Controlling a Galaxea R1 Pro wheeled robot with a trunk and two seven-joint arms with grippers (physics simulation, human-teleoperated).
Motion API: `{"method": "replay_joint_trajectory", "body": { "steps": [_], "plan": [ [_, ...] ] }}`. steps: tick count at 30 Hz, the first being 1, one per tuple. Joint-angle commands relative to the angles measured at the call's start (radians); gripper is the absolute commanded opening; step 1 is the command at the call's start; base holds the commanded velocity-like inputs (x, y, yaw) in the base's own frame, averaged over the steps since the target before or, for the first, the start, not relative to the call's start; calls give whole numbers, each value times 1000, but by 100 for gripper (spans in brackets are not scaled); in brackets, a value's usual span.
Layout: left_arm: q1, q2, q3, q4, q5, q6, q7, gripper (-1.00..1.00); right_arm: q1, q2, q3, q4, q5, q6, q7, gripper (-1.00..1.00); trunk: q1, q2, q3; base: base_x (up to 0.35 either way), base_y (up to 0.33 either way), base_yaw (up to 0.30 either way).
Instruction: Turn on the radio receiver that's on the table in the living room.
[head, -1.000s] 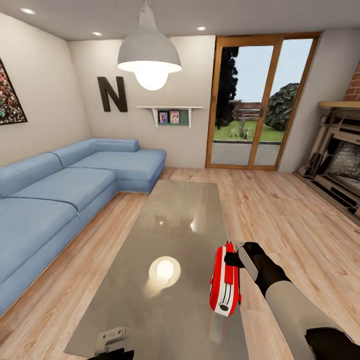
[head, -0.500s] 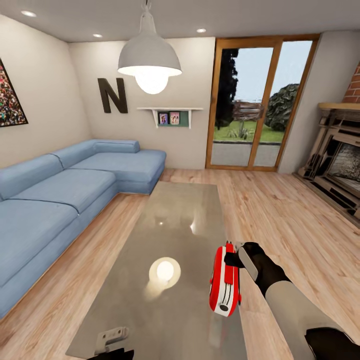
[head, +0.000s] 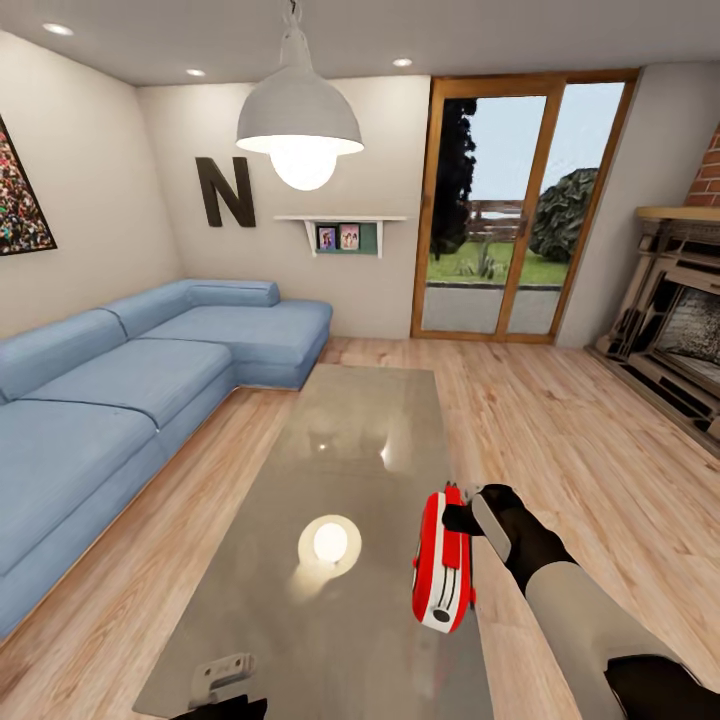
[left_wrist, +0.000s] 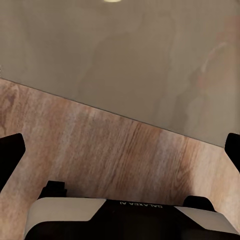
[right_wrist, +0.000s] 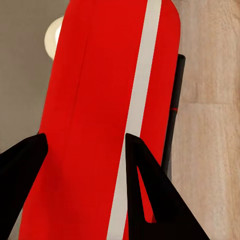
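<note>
The red radio receiver (head: 443, 565) stands on edge, tilted, over the right side of the glossy grey-beige table (head: 350, 430) in the living room. My right gripper (head: 463, 516) is shut on its far end, black fingers against the red shell. In the right wrist view the radio (right_wrist: 95, 90), with its white stripe and thin black wire handle (right_wrist: 176, 100), lies between my right gripper (right_wrist: 85, 145) fingers. In the left wrist view my left gripper (left_wrist: 120, 150) is open, fingers far apart, over the table's near edge (left_wrist: 125, 60) and the wood floor.
A blue corner sofa (head: 120, 380) runs along the left. A white pendant lamp (head: 299, 115) hangs over the table, its light reflected in the top. Glass doors (head: 520, 210) are at the back, a fireplace (head: 680, 310) on the right. Light wood floor (head: 560, 420) surrounds the table.
The right gripper and the radio have shifted slightly left in the head view. The room has barely moved.
</note>
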Motion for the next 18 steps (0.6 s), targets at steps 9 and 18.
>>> {"method": "replay_joint_trajectory", "body": {
  "steps": [9, 18],
  "plan": [
    [0, 0, 0, 0, 0, -1, 0, 100, 0, 0, 38, -2, -2, -1, 1, -100, 0, 0, 0, 0, 0, 0],
    [0, 1, 0, 0, 0, -6, 0, 100, 0, 0, 45, -4, -9, -1, 3, -100, 0, 0, 0, 0, 0, 0]
  ]
}}
